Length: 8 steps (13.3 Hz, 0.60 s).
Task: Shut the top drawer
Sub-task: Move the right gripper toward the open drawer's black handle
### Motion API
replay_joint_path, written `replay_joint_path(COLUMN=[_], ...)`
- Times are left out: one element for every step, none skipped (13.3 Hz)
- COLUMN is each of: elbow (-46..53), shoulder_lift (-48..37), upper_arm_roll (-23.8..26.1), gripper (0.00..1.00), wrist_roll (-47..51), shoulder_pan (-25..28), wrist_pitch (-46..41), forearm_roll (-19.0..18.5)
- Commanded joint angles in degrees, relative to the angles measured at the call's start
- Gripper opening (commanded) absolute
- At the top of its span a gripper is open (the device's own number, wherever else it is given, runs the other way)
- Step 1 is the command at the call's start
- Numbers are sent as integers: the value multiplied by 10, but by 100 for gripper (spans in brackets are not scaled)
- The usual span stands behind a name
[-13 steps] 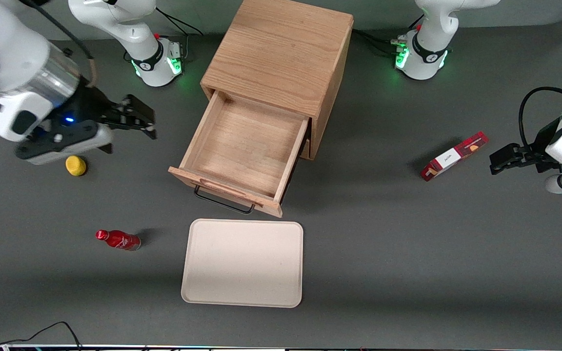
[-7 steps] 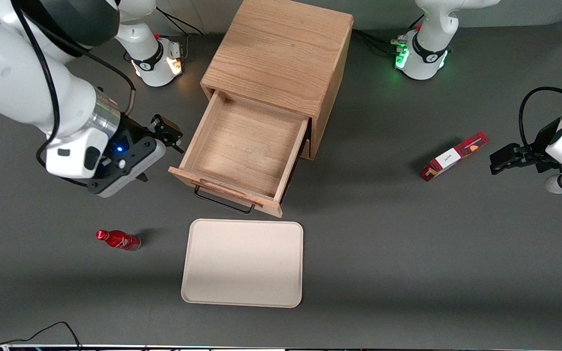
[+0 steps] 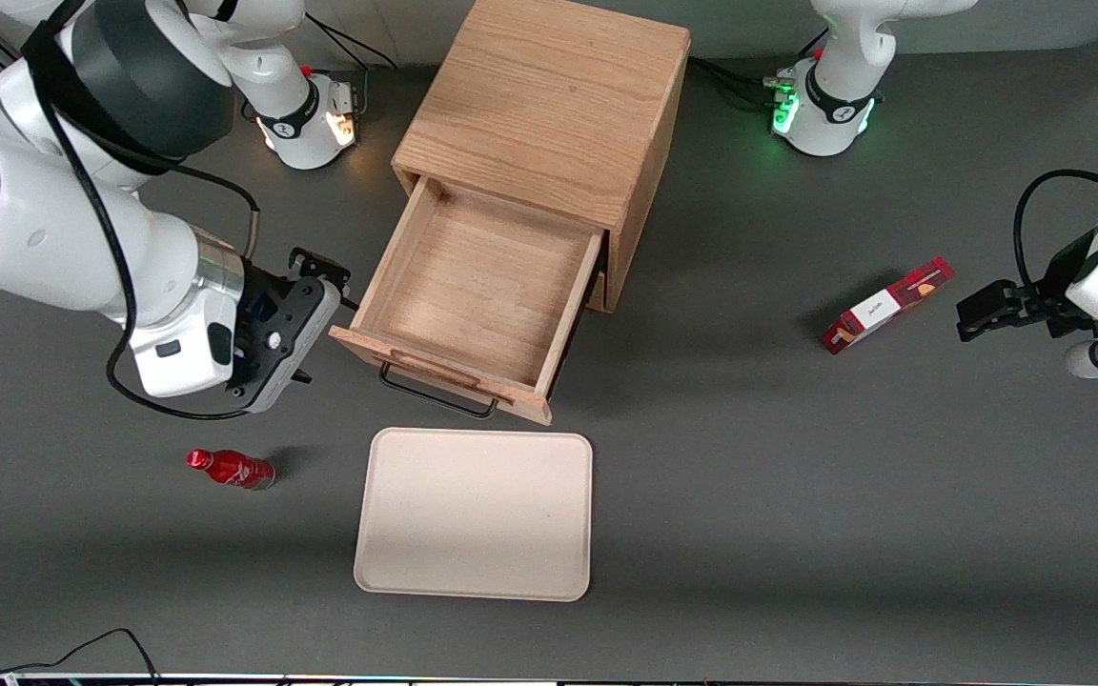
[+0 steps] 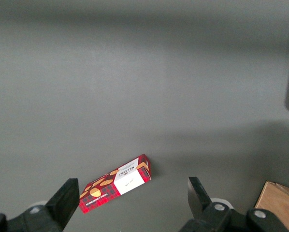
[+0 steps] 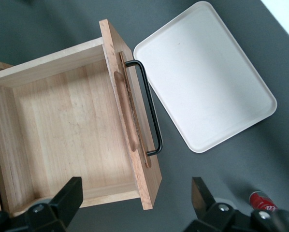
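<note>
The top drawer (image 3: 482,291) is pulled well out of the oak cabinet (image 3: 549,105), toward the front camera. Its interior holds nothing. The black wire handle (image 3: 437,393) on the drawer front faces the front camera; in the right wrist view the handle (image 5: 151,111) runs along the drawer front (image 5: 131,116).

The end effector (image 3: 315,319) hovers just beside the drawer's front corner on the working arm's side, raised above the worktop (image 3: 749,476). The right wrist view shows its two fingers (image 5: 67,195) spread wide apart, with nothing between them, straddling that corner of the drawer from above.

A cream tray (image 3: 475,514) lies flat on the worktop, nearer to the front camera than the drawer front and near the handle without touching it. A red bottle (image 3: 230,469) stands upright, toward the working arm's end, nearer to the front camera than the end effector. A red box (image 3: 885,305) lies toward the parked arm's end, well apart from the cabinet.
</note>
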Motion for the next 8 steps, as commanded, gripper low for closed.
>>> replay_joint_path(elbow=[20,20,21,23,26,27,31,39], shoulder_lift=[42,56,75,91,108,123,139,150], upper_arm_roll=[-1,-1,-1,-1,-2,-1,-1,-2], gripper=[100,100,100,100,100,100,100,100], wrist_roll=[-43,-45,-46,-46,-45,-46,-45,-44], shoulder_pan=[-5,-5,-6,-7,-6,-7,-6,-6], wrist_pitch=[-3,-3,-3,0,8,9,9,10], forearm_roll=[19,22,28,38,44,45,54,59])
